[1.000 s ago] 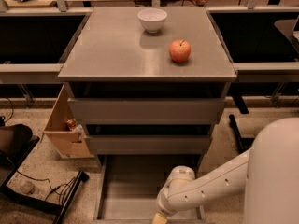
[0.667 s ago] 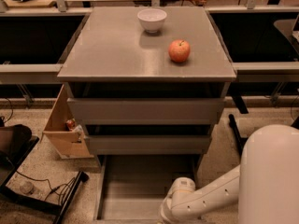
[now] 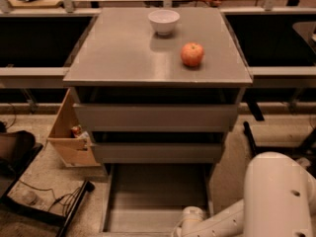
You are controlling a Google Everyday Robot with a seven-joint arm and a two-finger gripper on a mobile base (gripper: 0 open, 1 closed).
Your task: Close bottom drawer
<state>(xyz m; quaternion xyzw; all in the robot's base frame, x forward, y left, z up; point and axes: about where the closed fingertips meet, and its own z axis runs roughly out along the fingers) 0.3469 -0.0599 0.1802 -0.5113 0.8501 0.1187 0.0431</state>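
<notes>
Counter [image 3: 123,53]: my view's upper middle; the cabinet's flat, smooth grey top with a dull sheen.
Bowl [image 3: 164,20]: round, white and glossy, near the counter's far edge.
Apple [image 3: 192,54]: round, red-orange, right of centre on the counter, apart from the bowl.
Bottom drawer [image 3: 157,191]: pulled far out at the lower middle of the frame, beneath two flat grey drawer fronts [image 3: 155,116].
Drawer look: long shallow grey tray, matte floor, thin side walls.
End effector [image 3: 177,232]: at the bottom edge, just right of centre, mostly cut off, at the drawer's near right end; I cannot tell its state or whether it touches.
My arm [image 3: 232,221]: smooth white rounded shell, lower right.
</notes>
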